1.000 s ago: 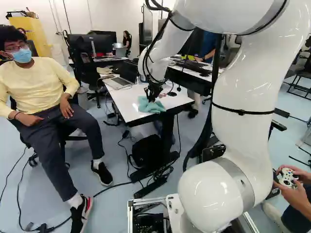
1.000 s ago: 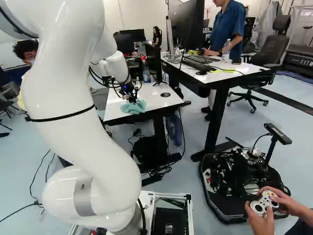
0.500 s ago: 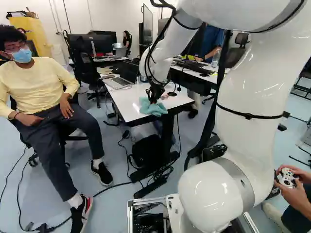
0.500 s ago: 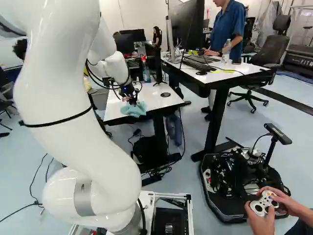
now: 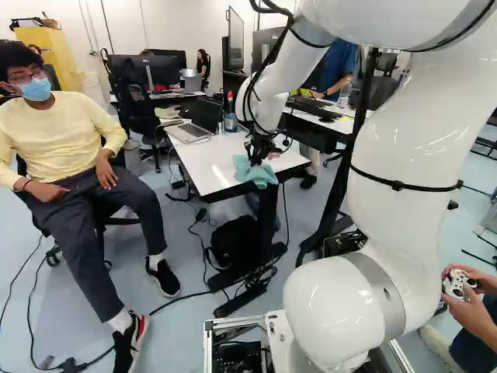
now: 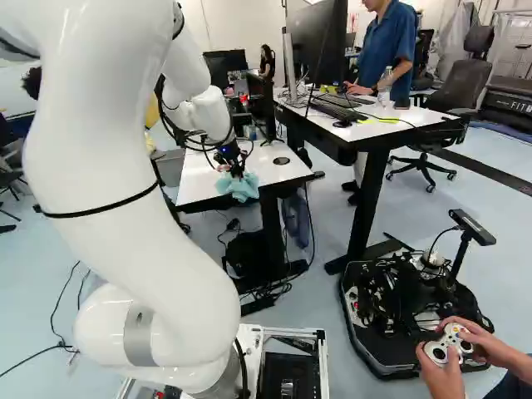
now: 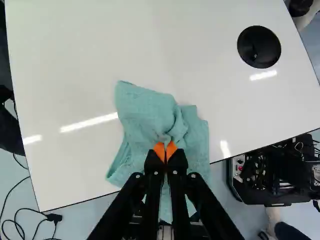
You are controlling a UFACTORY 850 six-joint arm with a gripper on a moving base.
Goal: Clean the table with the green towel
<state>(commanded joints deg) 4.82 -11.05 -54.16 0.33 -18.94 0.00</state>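
Green towel is pinched btwn gripper tips, spreading ahead, both sides & under.

Left base view: camera sat behind and left of the arm, facing ahead, slightly down; white-topped table at middle distance. Right base view: same general heading, from behind and right of the arm; white gamepad fell in the nearer part. Both base views shared the table, the gamepad and the arm's lowest joint. Wrist view: close above the tabletop, looking steeply down along the gripper; shared the round black disc with right base view.
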